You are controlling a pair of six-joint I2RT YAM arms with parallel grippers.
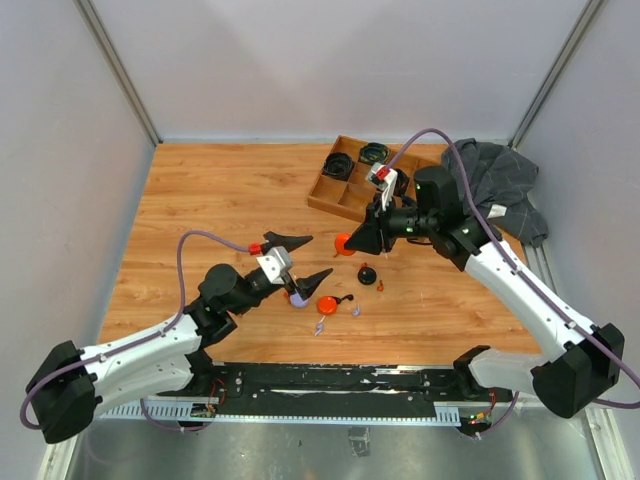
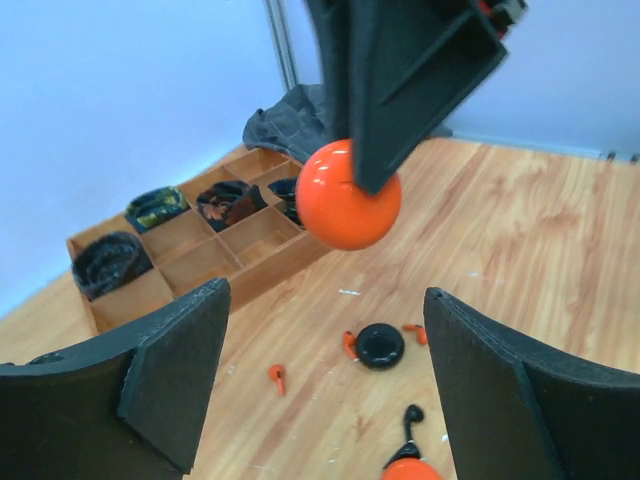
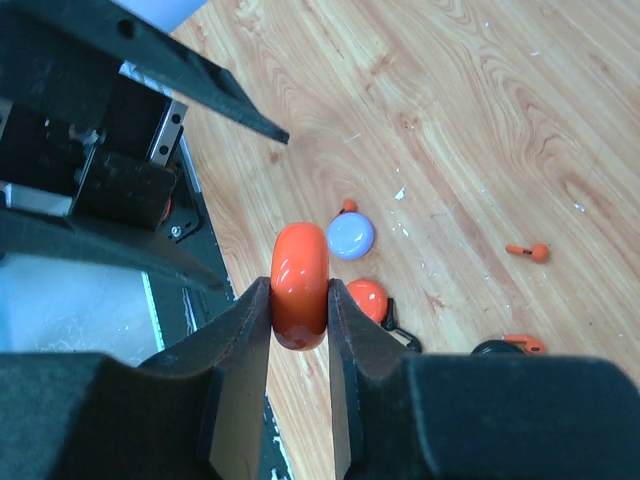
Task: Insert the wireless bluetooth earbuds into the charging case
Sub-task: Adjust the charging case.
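- The table is lying open across its left half.
- A black case, a lilac case and earbuds are crowding the centre.
- The held orange case in the right gripper is hanging before the left gripper.

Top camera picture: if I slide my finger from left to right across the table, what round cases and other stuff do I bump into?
lilac case → orange case pinched in the right gripper → black case → grey cloth
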